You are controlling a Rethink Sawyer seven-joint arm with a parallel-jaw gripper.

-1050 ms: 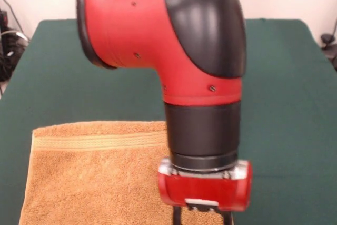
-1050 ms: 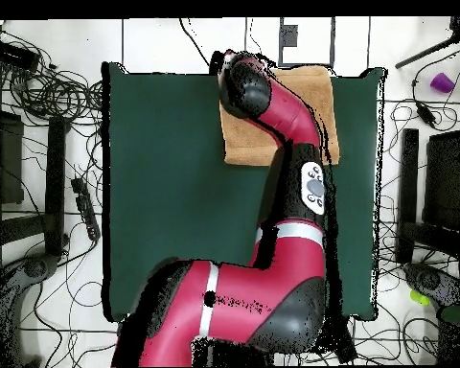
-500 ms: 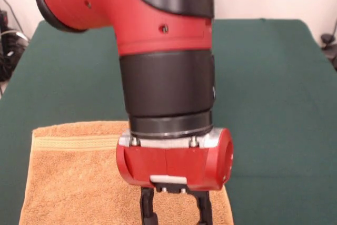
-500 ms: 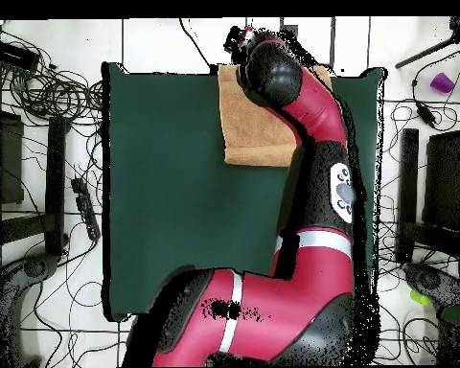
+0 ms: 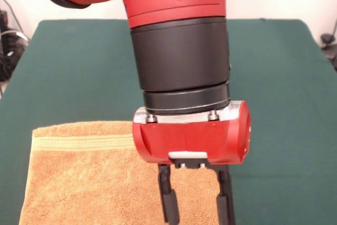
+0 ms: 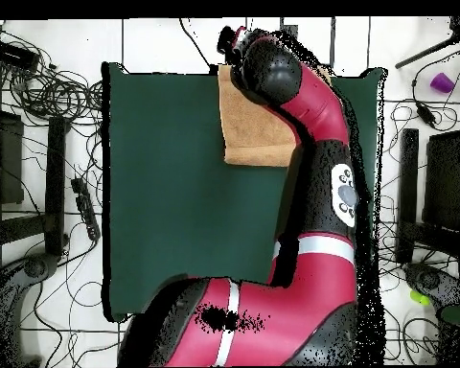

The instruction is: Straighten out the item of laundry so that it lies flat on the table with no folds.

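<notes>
The orange-tan towel [image 5: 79,183] lies on the green table [image 5: 279,104] at the front view's lower left, its woven band along the far edge. The part that shows looks flat, and its near edge runs out of the picture. My gripper [image 5: 196,206] hangs over the towel's right part, open, with terry cloth showing between the two black fingers [image 5: 168,204]. The fingertips are cut off by the bottom edge. In the overhead view the towel [image 6: 251,125] sits at the table's top edge, its right side hidden under the red arm [image 6: 306,96].
The arm's thick red and black wrist [image 5: 179,51] fills the middle of the front view and hides the table behind it. Cables and stands [image 6: 42,96] crowd the floor around the table in the overhead view.
The wrist swung left over the towel, then shifted back right and higher in the front view. The fingers show more fully now, and their spacing looks unchanged. The towel has not moved.
</notes>
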